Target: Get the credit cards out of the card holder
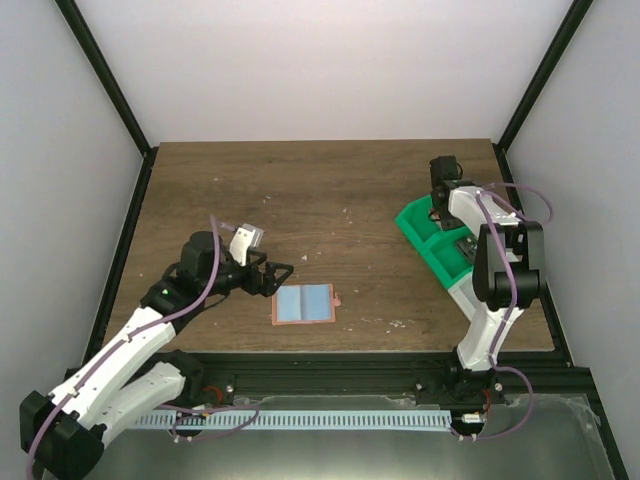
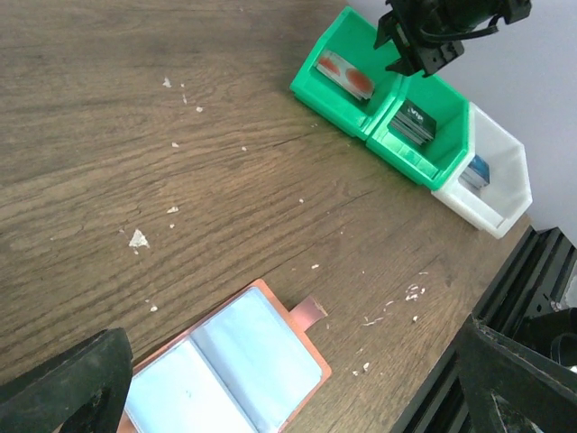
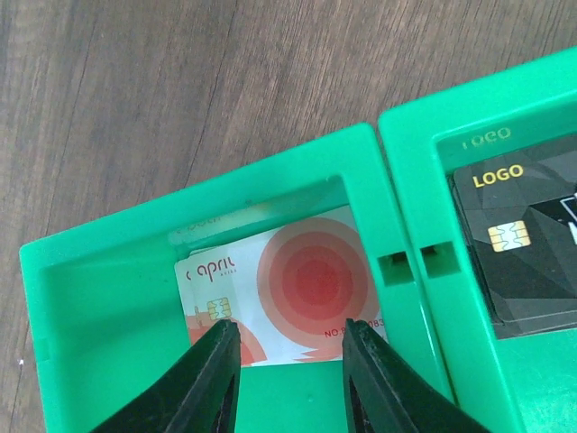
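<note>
Holder (image 1: 302,303) lies open flat near the tabletop's (image 1: 300,190) near edge, pale blue inside, tan-pink rim. Left gripper (image 1: 280,276) gapes beside it. Right gripper (image 3: 288,361), parted and empty, hangs over the red-and-white card (image 3: 297,289) in a green bin (image 3: 108,298) by the right edge.

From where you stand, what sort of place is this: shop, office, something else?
Probably a robot test booth in a lab: white walls on a black frame enclose a wooden table, the left arm and right arm are bolted at its near edge, and green bins hold cards.

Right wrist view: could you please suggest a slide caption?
Right gripper, jaws apart, above the red-and-white card lying in a green bin.
</note>
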Robot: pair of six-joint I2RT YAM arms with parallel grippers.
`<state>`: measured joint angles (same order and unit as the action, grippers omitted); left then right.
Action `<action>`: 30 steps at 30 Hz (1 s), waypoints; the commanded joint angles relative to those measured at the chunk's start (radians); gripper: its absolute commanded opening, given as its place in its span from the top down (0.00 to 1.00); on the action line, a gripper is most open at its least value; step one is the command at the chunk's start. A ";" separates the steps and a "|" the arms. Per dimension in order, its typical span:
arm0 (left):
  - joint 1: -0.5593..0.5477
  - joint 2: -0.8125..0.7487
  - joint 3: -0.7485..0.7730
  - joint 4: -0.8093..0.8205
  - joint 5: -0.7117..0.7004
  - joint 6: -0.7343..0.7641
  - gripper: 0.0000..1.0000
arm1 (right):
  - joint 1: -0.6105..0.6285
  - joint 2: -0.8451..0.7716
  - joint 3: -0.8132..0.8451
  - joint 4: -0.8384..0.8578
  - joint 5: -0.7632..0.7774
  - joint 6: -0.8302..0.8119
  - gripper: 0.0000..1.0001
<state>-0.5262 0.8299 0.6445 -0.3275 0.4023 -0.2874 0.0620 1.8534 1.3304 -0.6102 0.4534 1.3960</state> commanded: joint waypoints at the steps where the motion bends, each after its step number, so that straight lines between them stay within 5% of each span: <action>1: 0.000 0.011 0.000 -0.004 -0.013 -0.005 0.00 | -0.009 -0.063 0.015 -0.013 0.057 -0.087 0.66; 9: 0.002 0.053 0.027 -0.021 0.010 -0.014 0.00 | -0.010 -0.210 -0.080 0.230 -0.108 -0.514 0.59; 15: 0.003 0.102 0.026 -0.021 0.051 -0.115 0.05 | -0.008 -0.384 -0.242 0.385 -0.520 -0.817 0.55; 22: 0.009 0.157 -0.064 0.106 0.112 -0.237 0.17 | 0.003 -0.583 -0.460 0.409 -0.734 -0.847 0.59; 30: 0.023 0.266 -0.118 0.128 -0.042 -0.328 0.31 | 0.179 -0.704 -0.618 0.410 -0.842 -0.792 0.61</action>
<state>-0.5129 1.0599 0.5522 -0.2466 0.4133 -0.5545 0.1390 1.2003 0.7597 -0.2207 -0.2974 0.5869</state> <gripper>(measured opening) 0.707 0.394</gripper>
